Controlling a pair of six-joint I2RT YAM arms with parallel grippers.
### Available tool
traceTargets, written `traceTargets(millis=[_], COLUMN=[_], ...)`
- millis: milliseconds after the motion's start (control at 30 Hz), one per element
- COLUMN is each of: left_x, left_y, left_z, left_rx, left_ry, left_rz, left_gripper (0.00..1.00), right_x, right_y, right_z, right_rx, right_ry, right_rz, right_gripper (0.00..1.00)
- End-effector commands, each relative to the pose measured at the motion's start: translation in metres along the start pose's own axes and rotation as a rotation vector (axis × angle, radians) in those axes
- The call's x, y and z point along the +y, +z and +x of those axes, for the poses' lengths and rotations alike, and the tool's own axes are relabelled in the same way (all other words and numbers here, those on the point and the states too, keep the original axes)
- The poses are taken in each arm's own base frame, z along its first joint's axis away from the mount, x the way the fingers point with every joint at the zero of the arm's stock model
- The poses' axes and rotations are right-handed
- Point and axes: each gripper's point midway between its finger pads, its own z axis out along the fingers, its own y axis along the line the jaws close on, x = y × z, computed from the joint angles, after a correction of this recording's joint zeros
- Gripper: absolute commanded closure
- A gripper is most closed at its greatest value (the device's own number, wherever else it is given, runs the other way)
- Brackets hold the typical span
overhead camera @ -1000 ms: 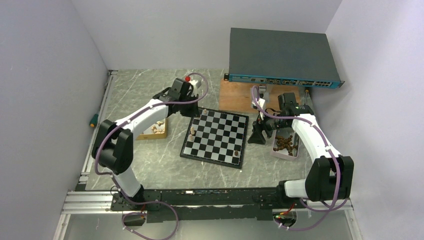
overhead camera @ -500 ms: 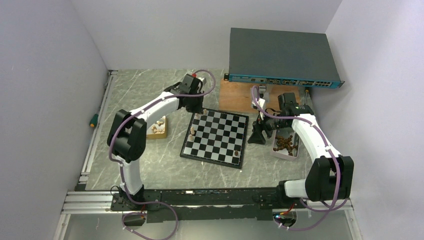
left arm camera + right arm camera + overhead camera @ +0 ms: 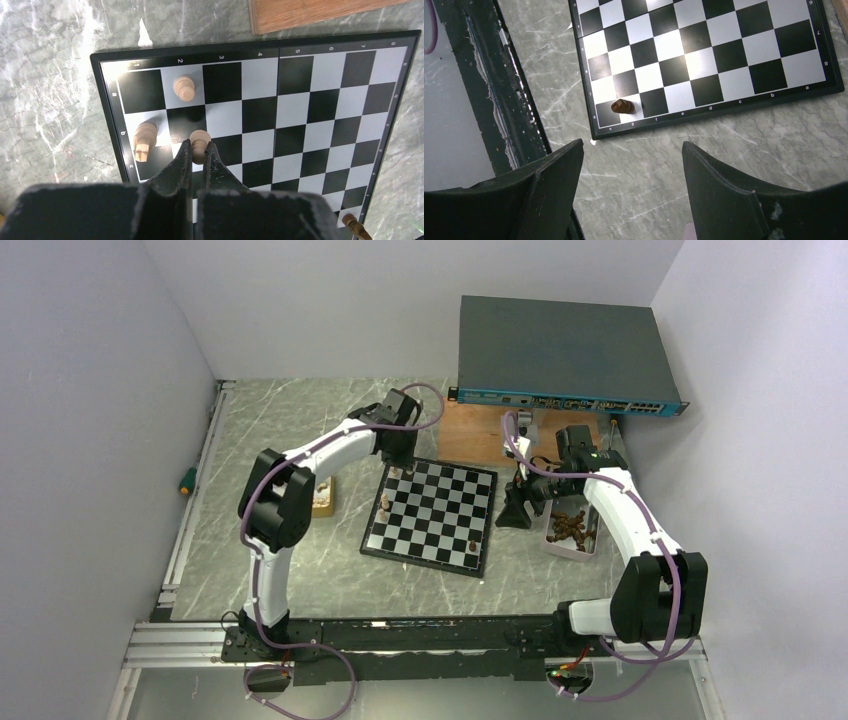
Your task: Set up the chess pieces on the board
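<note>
Left wrist view alone shows the grip: left gripper (image 3: pixel 199 150) pinched shut on light pawn (image 3: pixel 200 137), long axis upright, head toward camera, over the board (image 3: pixel 325 100) near second light pawn (image 3: pixel 184 88) and taller light piece (image 3: pixel 144 141). Right wrist view: right gripper (image 3: pixel 631 145) spread wide, empty; dark piece (image 3: pixel 622 106) by the board corner.

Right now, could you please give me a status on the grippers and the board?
Left gripper shut on a tan piece over the board. Right gripper open, empty, beside it. Two tan pieces nearby, not touching.

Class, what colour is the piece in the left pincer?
The piece in the left pincer is light tan, clearest in the left wrist view.
</note>
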Motion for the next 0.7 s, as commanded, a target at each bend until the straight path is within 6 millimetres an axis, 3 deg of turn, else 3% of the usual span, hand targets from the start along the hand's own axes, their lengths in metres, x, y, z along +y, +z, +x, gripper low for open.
traceTargets(millis=[0, 667], left_x=[-0.002, 0.004], left_y=[0.002, 0.019], left_z=[-0.007, -0.004], left_rx=[-0.007, 0.021], left_ry=[-0.011, 0.010], left_rz=[-0.020, -0.048], left_gripper=[1.00, 0.96], right_x=[0.001, 0.000], right_y=[-0.004, -0.004], right_z=[-0.011, -0.011], right_rx=[-0.036, -0.034], right_ry=[-0.046, -0.046], right_rz=[-0.001, 0.000], right_gripper=[0.25, 0.25])
